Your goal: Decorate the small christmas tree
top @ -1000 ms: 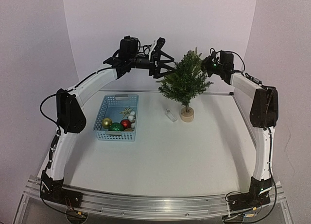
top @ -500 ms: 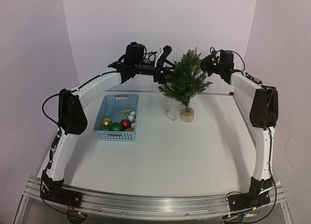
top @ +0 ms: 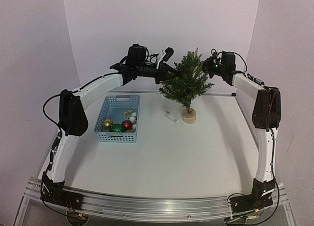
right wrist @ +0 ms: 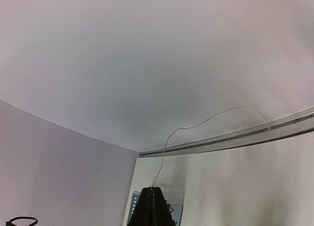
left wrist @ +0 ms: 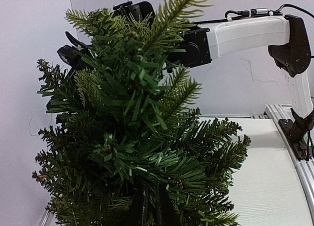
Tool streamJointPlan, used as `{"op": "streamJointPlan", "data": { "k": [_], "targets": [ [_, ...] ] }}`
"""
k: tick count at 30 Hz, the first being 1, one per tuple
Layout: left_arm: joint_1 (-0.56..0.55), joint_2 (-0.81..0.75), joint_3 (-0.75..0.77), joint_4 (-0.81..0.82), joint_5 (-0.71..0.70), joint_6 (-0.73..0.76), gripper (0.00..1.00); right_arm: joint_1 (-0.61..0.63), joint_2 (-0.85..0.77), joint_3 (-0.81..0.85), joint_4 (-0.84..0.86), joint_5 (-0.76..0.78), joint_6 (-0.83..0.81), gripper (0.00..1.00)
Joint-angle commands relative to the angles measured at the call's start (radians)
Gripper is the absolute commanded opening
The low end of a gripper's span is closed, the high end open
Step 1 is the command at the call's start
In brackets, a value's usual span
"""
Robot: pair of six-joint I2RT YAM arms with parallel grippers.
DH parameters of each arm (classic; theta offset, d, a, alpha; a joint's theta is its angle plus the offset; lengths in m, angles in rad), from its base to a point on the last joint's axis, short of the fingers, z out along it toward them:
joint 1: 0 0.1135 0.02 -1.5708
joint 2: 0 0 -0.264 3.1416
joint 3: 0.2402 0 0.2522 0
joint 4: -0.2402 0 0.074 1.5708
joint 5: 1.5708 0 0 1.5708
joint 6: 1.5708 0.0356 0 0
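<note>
The small christmas tree (top: 186, 83) stands upright on its round wooden base (top: 188, 116) at the back of the table. My left gripper (top: 169, 75) is pushed into the tree's left side. In the left wrist view its fingers (left wrist: 151, 188) are shut among the dense green branches (left wrist: 132, 138), and nothing shows between them. My right gripper (top: 207, 67) hangs at the tree's upper right. It is shut on a thin pale wire (right wrist: 169, 138) that leaves its tips (right wrist: 153, 189) and curves up and to the right.
A blue basket (top: 105, 119) left of the tree holds gold, green and red balls, white balls and a star. A small clear box (top: 171, 116) lies on the table beside the tree base. The back wall stands close behind the tree.
My left gripper has moved down a little at the tree's left side and closed from wide open to shut. The right arm has stayed still.
</note>
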Motion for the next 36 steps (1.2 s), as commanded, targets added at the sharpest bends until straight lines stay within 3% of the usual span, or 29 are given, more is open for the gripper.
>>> {"op": "streamJointPlan", "data": {
  "k": [1, 11, 18, 24, 36],
  "targets": [
    [-0.006, -0.101, 0.059, -0.077, -0.036, -0.012, 0.0, 0.017, -0.11, -0.03, -0.002, -0.014, -0.039, 0.0],
    [0.009, -0.203, 0.114, -0.263, -0.104, 0.062, 0.0, 0.095, -0.262, -0.195, -0.003, 0.019, -0.087, 0.0],
    [0.054, -0.278, -0.094, -0.263, -0.097, 0.095, 0.0, 0.111, -0.381, -0.369, -0.003, 0.067, -0.14, 0.0],
    [0.077, -0.316, -0.182, -0.265, -0.011, 0.171, 0.0, 0.111, -0.443, -0.448, -0.009, 0.021, -0.183, 0.0],
    [0.093, -0.316, -0.194, -0.264, 0.019, 0.205, 0.0, 0.108, -0.465, -0.521, -0.007, -0.015, -0.202, 0.01]
  ]
}}
